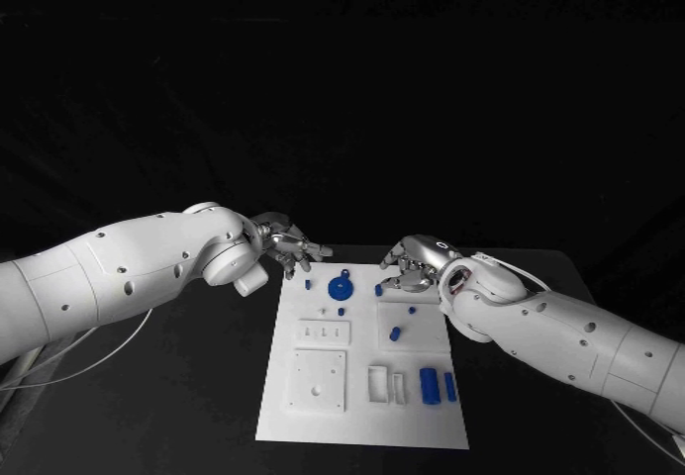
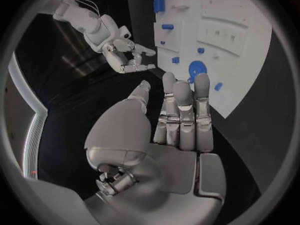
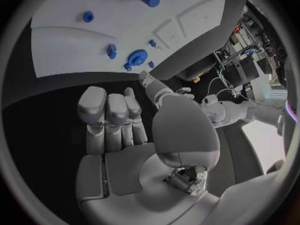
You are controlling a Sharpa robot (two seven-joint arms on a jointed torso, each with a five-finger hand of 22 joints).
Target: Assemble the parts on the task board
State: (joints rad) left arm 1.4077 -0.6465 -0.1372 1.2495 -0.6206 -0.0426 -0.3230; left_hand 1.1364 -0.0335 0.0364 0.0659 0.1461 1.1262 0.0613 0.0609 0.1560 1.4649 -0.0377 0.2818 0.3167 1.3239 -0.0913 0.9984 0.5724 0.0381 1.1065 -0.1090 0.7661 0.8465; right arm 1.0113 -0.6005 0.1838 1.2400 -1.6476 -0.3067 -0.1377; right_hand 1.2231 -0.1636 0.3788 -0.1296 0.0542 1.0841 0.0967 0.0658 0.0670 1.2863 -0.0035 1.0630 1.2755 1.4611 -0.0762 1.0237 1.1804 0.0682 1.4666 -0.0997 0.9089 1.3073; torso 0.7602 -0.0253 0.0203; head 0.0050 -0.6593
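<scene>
The white task board (image 1: 364,416) lies in the middle of the black table. A blue gear (image 1: 342,288) sits near its far edge, with small blue pegs (image 1: 396,333) scattered around it and two blue cylinders (image 1: 429,384) near the front right. My left hand (image 1: 293,247) hovers just beyond the board's far left corner, and its fingers (image 2: 184,110) are stretched out with nothing in them. My right hand (image 1: 411,267) hovers at the far right corner, its palm (image 3: 119,135) bare. The left wrist view shows the gear (image 2: 197,67) past the fingertips; the right wrist view shows the same gear (image 3: 137,56).
White raised fixtures and slots (image 1: 319,378) cover the board's front half. A loose cable (image 1: 86,361) hangs under my left arm. Black tabletop (image 1: 200,396) flanks the board on both sides.
</scene>
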